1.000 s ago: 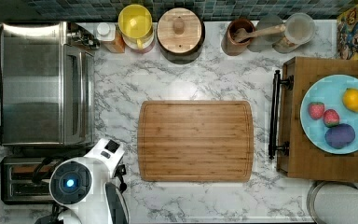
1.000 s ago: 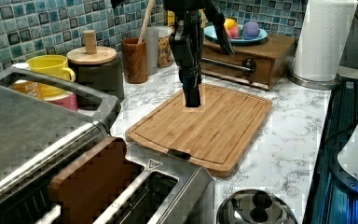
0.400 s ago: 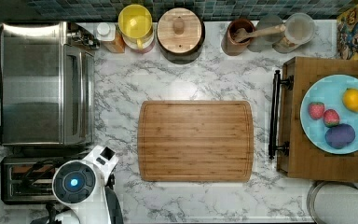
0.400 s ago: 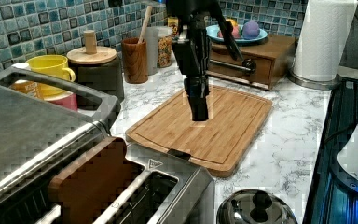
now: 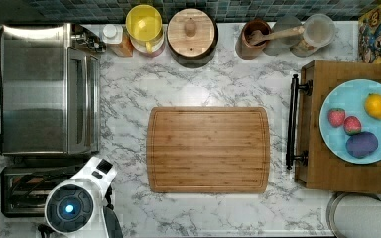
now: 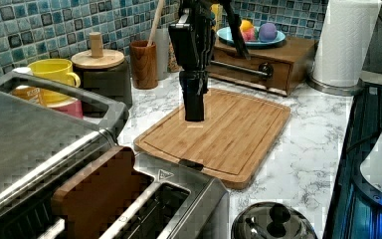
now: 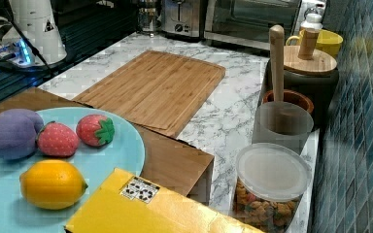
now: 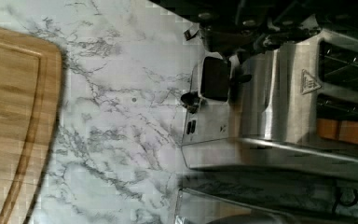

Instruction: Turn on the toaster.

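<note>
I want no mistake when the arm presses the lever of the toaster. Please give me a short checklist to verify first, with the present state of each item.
1. Toaster loaded: a brown slice stands in one slot. Ok.
2. Lever seen by the wrist camera: black, at the toaster's end, nothing covering it. Ok.
3. Lever not yet pressed: the slice stands high out of its slot, so probably ok.
4. Pincer lined up over the lever: the top view has the arm above the toaster's lever end, but the exact alignment: cannot tell.
5. Space beside the lever end: bare marble, the cutting board lies apart. Ok.
</note>
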{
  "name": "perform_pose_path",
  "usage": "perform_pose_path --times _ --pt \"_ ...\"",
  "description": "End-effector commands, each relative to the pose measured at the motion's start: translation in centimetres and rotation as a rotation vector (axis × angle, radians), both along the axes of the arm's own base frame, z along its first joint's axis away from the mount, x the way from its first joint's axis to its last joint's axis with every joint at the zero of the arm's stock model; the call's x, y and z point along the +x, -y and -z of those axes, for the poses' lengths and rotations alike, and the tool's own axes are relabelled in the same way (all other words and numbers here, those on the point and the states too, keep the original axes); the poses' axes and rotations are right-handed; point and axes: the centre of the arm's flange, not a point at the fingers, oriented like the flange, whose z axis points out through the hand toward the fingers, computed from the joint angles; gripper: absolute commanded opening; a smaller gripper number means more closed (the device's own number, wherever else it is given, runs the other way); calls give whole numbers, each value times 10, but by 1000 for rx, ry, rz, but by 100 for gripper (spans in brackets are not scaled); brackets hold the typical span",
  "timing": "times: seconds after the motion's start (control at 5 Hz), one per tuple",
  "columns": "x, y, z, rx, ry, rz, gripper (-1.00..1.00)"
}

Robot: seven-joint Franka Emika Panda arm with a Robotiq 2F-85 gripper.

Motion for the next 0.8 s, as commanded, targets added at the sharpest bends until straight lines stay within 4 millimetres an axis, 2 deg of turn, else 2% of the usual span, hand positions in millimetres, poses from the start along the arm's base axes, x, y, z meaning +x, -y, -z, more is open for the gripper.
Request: perform_pose_path --times 0.2,0.6,0.8 --pt "-6 -61 -16 6 53 31 -100" --pt "13 -50 -17 -1 130 177 -100" --pt "19 -49 -15 22 99 177 -100"
